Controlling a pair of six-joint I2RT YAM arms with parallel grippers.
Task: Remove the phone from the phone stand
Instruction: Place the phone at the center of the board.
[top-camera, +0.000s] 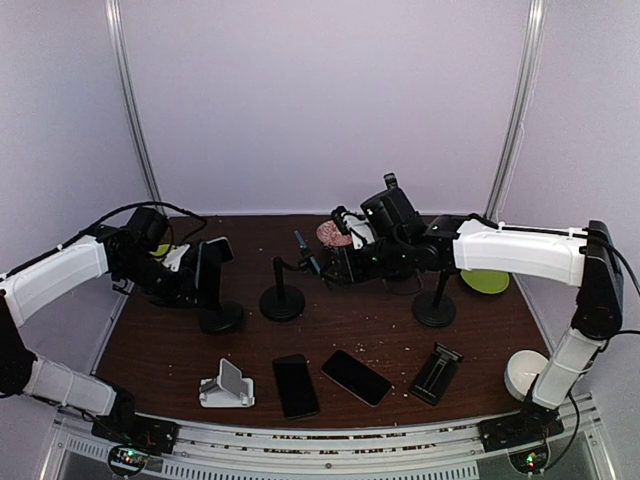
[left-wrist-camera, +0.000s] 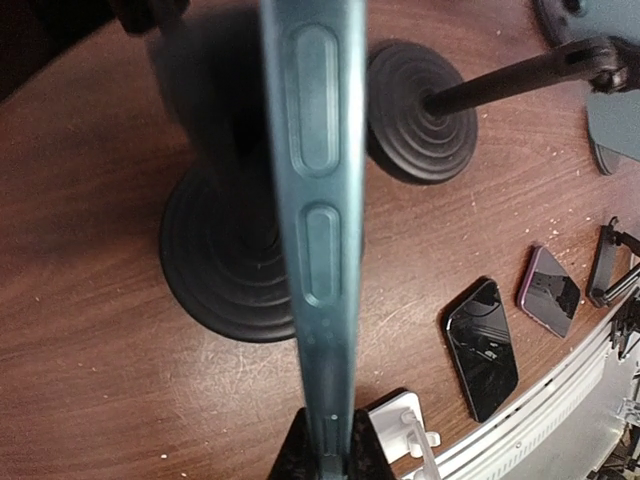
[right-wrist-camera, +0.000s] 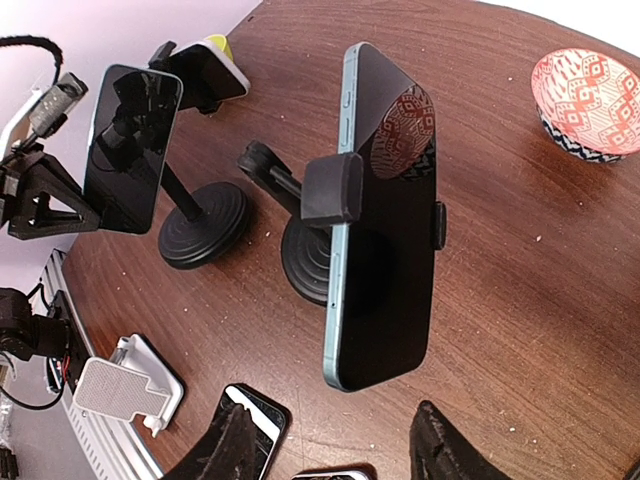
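A dark teal phone (left-wrist-camera: 315, 200) stands on edge over the left stand's round base (left-wrist-camera: 235, 260), and my left gripper (left-wrist-camera: 330, 448) is shut on its lower end. From above, that gripper (top-camera: 195, 270) holds the phone (top-camera: 215, 252) over the base (top-camera: 220, 318). I cannot tell whether the stand still clamps it. A light-blue phone (right-wrist-camera: 390, 230) with a black screen sits in the clamp (right-wrist-camera: 333, 188) of the middle stand (top-camera: 283, 303). My right gripper (right-wrist-camera: 340, 445) is open just below its lower end, not touching it.
Two phones (top-camera: 295, 385) (top-camera: 356, 377) lie flat near the front edge, between a white folding stand (top-camera: 226, 388) and a black one (top-camera: 436, 372). A third pole stand (top-camera: 434, 310), a red patterned bowl (right-wrist-camera: 585, 100), a green plate (top-camera: 485, 281) and a white round object (top-camera: 525, 375) lie to the right.
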